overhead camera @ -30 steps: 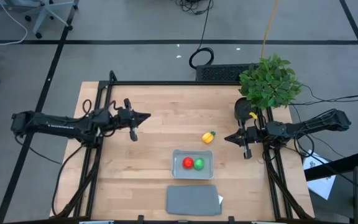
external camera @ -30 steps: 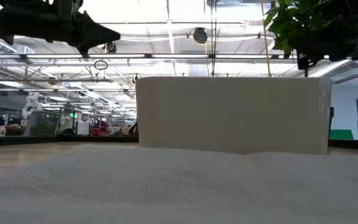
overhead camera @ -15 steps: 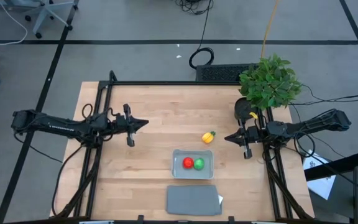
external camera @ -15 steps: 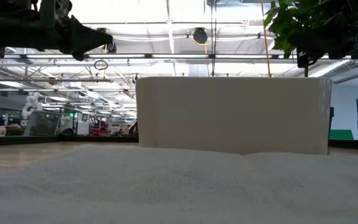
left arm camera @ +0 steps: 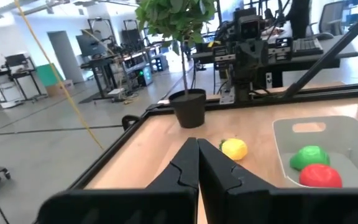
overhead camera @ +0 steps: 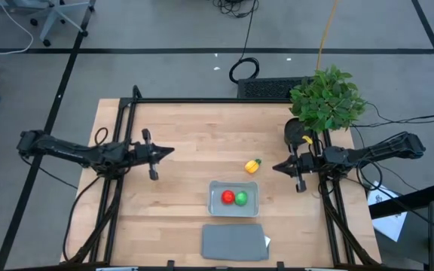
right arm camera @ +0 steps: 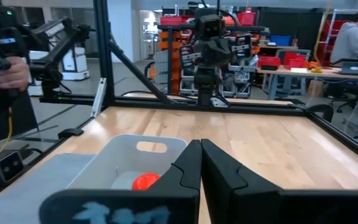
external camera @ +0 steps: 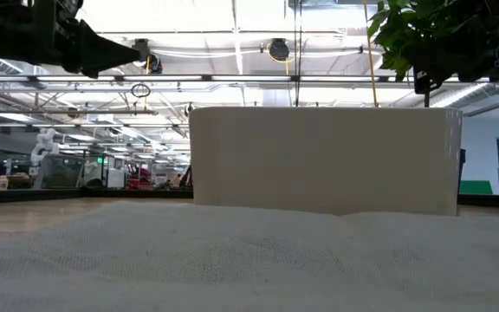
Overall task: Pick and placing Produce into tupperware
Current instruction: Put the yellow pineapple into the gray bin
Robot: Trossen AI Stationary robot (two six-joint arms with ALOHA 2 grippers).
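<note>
The left gripper (overhead camera: 170, 150) is raised above the left half of the table (overhead camera: 179, 128), fingers pressed together and carrying nothing; the left wrist view shows both fingers (left arm camera: 188, 165) meeting at a closed tip. The right gripper (overhead camera: 275, 168) is at the right side of the table, also with its fingers pressed together and carrying nothing, as the right wrist view confirms (right arm camera: 199, 163). The two grippers point toward each other and are well apart.

Produce count: three pieces.
- One yellow piece with a green tip (overhead camera: 253, 165) lies on the bare table, near the right gripper and between it and the container, just beyond the container's far edge. It touches neither gripper.
- One red round piece (overhead camera: 227, 197) lies inside the container.
- One green round piece (overhead camera: 241, 198) lies inside the container, just beside the red one, on the side nearer the right arm.

Containers: one shallow grey-blue container (overhead camera: 234, 185), near the middle of the table toward the front edge. One flat grey cloth (overhead camera: 233, 242) lies on the table just in front of it, apart from it.

One potted plant (overhead camera: 326, 98) stands at the far right corner of the table, behind the right arm.
</note>
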